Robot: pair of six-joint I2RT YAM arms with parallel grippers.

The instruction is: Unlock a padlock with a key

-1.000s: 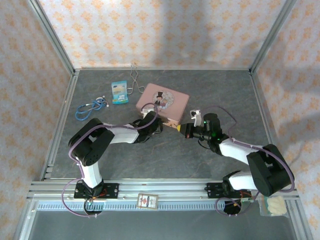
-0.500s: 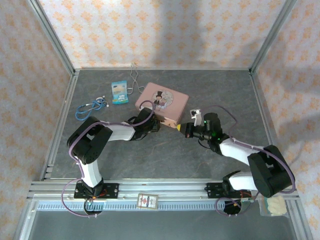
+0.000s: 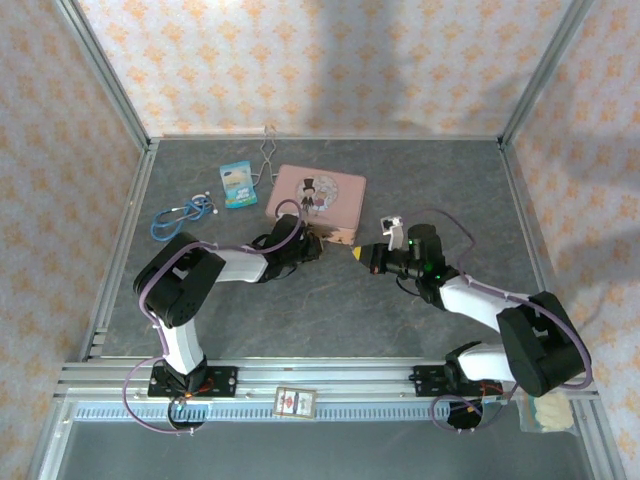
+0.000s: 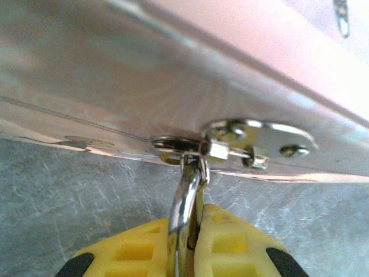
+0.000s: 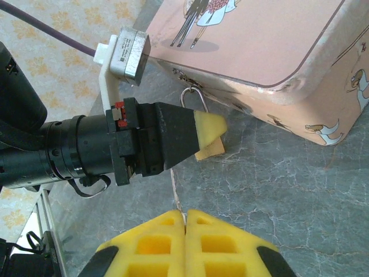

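**Inspector:** Your work surface is a grey, stone-patterned table (image 3: 430, 180) inside an aluminium frame. Cream walls with an orange motif stand behind it and at both sides.

**Operator:** Where is the padlock?

**Inspector:** It is at the near wall of the pink tin (image 3: 315, 195), right by the tin's clasp (image 4: 259, 138). What shows of the padlock (image 4: 185, 193) is a thin, bright silver shackle and part of the brass body. Its bend touches the clasp fittings, though I cannot tell whether it passes through them. The lock's body is partly hidden between the pads.

**Operator:** And the grippers?

**Inspector:** Your left gripper (image 4: 193, 242) has its yellow pads pinched on that shackle, gripping it low on its legs. Your right gripper (image 5: 185, 224) has its pads pressed together, and I cannot tell whether anything lies between them. From above it points at the left gripper's tip, near it but apart, with bare table under both.

**Operator:** Anything in the way?

**Inspector:** The tin's wall stands directly behind the lock, and your left pads cover part of its body. Three items lie to the left of the tin. They are a coil of blue tubing (image 3: 180, 214), a small blue packet (image 3: 238, 184) and bent wire tongs (image 3: 267, 152) at the back edge. A card (image 3: 294, 401) lies on the front rail between the arm bases.
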